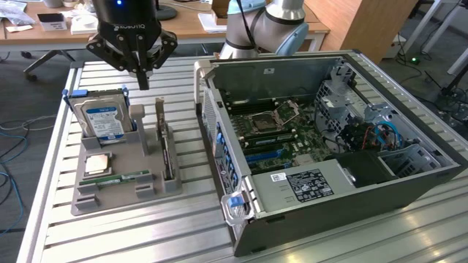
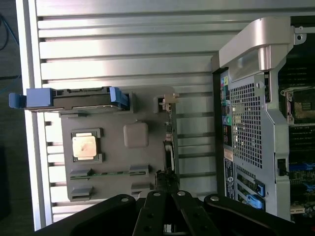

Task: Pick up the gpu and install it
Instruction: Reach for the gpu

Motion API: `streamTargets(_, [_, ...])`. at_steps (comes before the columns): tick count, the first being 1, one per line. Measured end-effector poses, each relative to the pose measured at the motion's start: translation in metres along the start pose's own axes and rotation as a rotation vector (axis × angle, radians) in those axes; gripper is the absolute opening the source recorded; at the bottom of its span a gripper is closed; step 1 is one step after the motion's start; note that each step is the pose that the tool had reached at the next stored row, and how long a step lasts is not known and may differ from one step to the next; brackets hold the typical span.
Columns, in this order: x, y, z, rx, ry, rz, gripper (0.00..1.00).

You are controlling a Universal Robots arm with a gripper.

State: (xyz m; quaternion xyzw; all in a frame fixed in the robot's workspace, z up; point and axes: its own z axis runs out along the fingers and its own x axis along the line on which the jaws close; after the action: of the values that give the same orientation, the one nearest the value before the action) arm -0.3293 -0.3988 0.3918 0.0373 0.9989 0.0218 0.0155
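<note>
1. In the exterior view you see the gripper (image 1: pixel 143 81) hanging above the end of the grey fixture tray (image 1: pixel 117 201) that lies farther from the camera. Its fingers are pressed together into a single point, with nothing between them.
2. In the same view, the gpu (image 1: pixel 167 159) stands on its long edge in a slot along the side of the tray that faces the computer case (image 1: pixel 409 175). It is a thin dark card with a pale bracket rising at its far end. The gripper is above it and apart, touching nothing.
3. On that tray you also have the hard drive (image 1: pixel 103 121), upright toward the exterior view's left. The processor (image 1: pixel 97 164) lies flat nearer the camera, and the memory stick (image 1: pixel 124 177) stands on its long edge just beside it. The case lies open on the slatted table (image 1: pixel 109 241).
4. In the wrist view the gripper (image 2: pixel 167 194) again shows its fingers closed — the tips meet just over one end of the gpu (image 2: pixel 170 142). The card is seen edge-on as a thin dark line on the tray (image 2: pixel 118 157), on the side nearest the case (image 2: pixel 246 123).
5. The wrist view also gives you the hard drive (image 2: pixel 74 98) edge-on with blue tabs, the processor (image 2: pixel 84 145) and the memory stick (image 2: pixel 109 173).
</note>
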Motion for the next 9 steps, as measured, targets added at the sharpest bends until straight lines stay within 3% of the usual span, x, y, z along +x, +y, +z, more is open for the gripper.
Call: streamTargets(9, [-0.0016,-0.0056,-0.0002,0.0038,-0.0003,0.000,0.11])
